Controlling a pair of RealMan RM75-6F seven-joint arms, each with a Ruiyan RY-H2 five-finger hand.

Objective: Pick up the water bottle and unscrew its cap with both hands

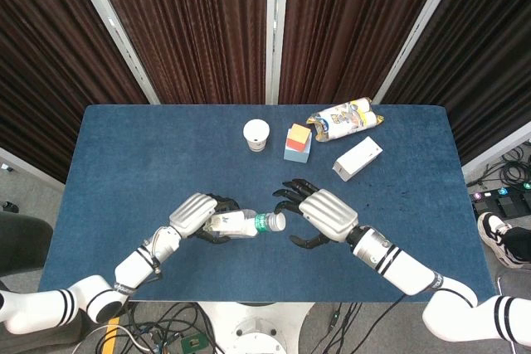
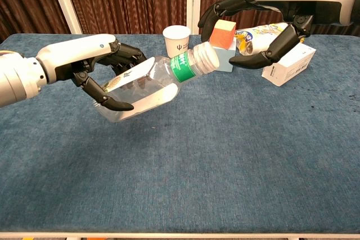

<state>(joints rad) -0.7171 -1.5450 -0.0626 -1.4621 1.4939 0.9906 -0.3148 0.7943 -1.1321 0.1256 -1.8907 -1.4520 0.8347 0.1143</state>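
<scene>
My left hand (image 2: 95, 68) (image 1: 196, 215) grips a clear water bottle (image 2: 147, 85) (image 1: 236, 223) around its body and holds it above the table, tilted with the neck pointing right. The bottle has a green label and a white cap (image 2: 207, 57) (image 1: 280, 221). My right hand (image 2: 264, 12) (image 1: 319, 215) hovers just right of the cap, fingers spread and arched around it, holding nothing. A small gap shows between its fingers and the cap.
On the blue table (image 1: 149, 155) at the back stand a white paper cup (image 1: 256, 135), an orange-topped block on a light blue box (image 1: 297, 142), a snack bag (image 1: 344, 118) and a white carton (image 1: 358, 158).
</scene>
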